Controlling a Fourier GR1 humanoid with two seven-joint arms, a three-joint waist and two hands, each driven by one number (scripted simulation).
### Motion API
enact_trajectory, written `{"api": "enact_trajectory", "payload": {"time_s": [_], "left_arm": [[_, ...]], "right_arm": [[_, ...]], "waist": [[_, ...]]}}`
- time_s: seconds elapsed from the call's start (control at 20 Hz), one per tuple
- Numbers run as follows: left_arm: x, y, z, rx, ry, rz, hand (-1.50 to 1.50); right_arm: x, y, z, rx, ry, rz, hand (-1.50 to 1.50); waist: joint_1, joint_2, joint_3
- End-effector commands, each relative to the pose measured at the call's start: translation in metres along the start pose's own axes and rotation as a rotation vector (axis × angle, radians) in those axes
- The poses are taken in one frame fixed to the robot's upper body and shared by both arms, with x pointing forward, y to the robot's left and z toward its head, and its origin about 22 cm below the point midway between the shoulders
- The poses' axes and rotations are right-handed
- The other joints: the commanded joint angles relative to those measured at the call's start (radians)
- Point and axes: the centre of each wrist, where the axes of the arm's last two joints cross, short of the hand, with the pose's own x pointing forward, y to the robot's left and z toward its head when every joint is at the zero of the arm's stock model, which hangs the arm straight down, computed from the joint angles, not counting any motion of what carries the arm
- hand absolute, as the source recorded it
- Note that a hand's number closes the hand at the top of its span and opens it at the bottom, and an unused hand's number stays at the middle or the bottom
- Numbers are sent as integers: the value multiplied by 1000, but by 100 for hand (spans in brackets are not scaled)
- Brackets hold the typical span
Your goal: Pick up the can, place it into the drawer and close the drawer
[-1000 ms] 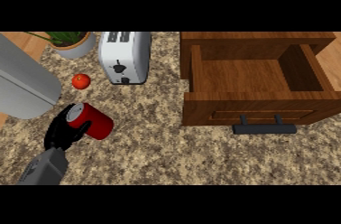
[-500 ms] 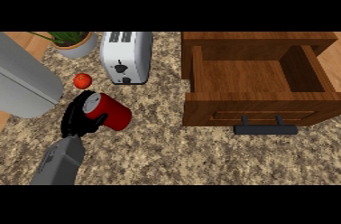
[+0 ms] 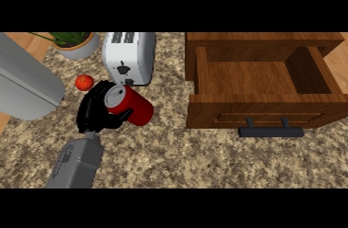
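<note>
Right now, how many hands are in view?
1: the left hand, left of centre, curled round the red can near the toaster. The right hand isn't in view.

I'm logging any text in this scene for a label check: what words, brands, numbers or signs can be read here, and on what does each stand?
None can be read.
The red can, held in the left hand: plain red side, no label visible.
The toaster: only a dark knob and lever on its front, no lettering.
The wooden drawer, its black handle, the plant pot and the small tomato: no markings.
</note>
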Motion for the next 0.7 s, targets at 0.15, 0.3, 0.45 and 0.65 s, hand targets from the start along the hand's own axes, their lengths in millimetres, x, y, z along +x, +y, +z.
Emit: {"api": "enact_trajectory", "payload": {"time_s": [0.15,0.3,0.45,0.65], "left_arm": [[63,-51,-17,-40,-35,-51,150],[76,-68,-31,-27,-75,-81,150],[83,-98,-28,-49,-39,-91,150],[109,-121,-32,-64,-79,-95,150]], "right_arm": [[3,-8,9,-14,2,-15,-150],[1,7,3,5,-7,3,-150],[21,7,-1,11,3,-1,-150],[-2,-2,-4,-19,-8,-5,-150]], "waist": [[-3,0,0],[-9,3,0],[-9,3,-1],[-7,3,0]]}}
